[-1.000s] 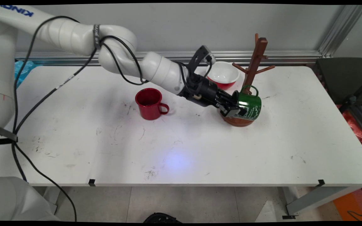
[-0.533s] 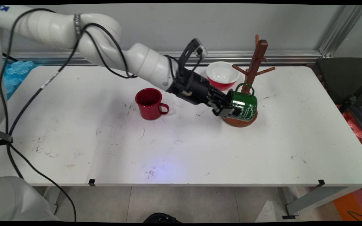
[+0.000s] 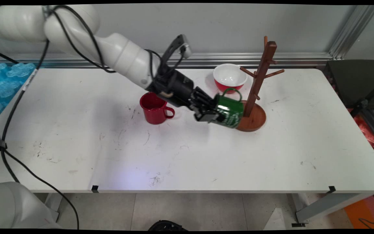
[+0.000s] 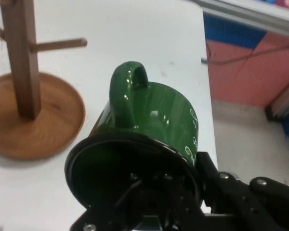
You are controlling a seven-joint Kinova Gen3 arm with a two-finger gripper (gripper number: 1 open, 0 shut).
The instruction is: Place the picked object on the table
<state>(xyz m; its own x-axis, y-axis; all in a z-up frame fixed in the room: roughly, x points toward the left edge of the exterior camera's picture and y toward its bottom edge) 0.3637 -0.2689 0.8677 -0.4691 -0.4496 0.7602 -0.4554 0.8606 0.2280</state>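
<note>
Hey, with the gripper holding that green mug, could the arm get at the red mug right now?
Probably not to grasp it: the gripper is shut on the green mug. The red mug stands close by, upright, with nothing between.

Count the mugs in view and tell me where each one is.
2. The red mug stands upright on the table, left of centre. The green mug is tilted on its side in the gripper, beside the wooden mug tree.

White arm (image 3: 118, 58), black claw (image 3: 208, 112), cables (image 3: 21, 100).
</note>
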